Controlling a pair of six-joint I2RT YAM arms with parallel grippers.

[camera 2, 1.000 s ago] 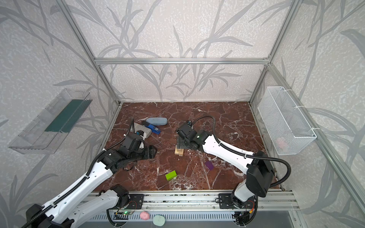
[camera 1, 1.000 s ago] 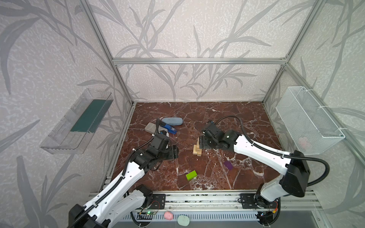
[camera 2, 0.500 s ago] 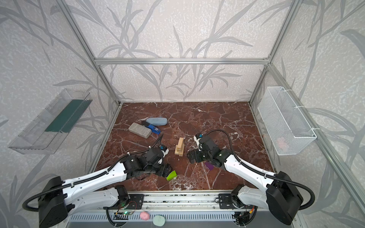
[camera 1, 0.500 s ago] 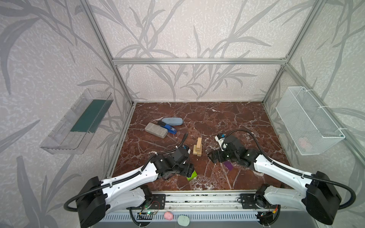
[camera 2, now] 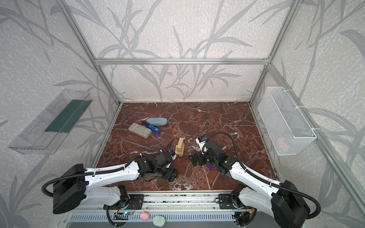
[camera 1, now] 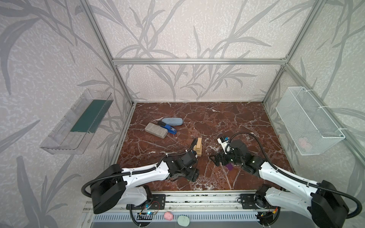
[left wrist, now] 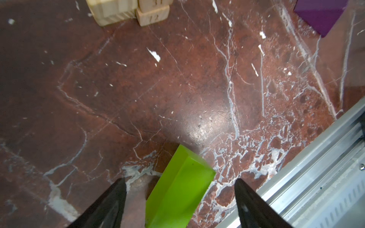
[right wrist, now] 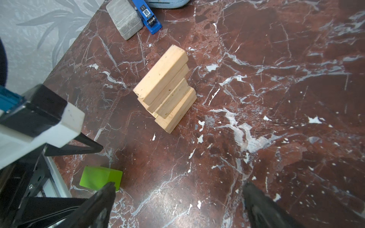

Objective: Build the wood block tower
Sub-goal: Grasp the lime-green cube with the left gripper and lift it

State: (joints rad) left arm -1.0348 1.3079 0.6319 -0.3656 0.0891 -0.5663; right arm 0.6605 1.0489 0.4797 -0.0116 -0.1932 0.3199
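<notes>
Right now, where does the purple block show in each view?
In a top view: purple block half hidden under the right arm.
In a top view: likewise.
Left wrist: cut off at the frame edge.
Right wrist: not in it.
Shared landmark: the tower, in all four.

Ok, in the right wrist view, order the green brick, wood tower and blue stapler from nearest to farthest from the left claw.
1. Green brick, on the table between the jaws of the left claw.
2. Wood tower, mid-table, apart from it.
3. Blue stapler, farthest, beside the grey case.
</notes>
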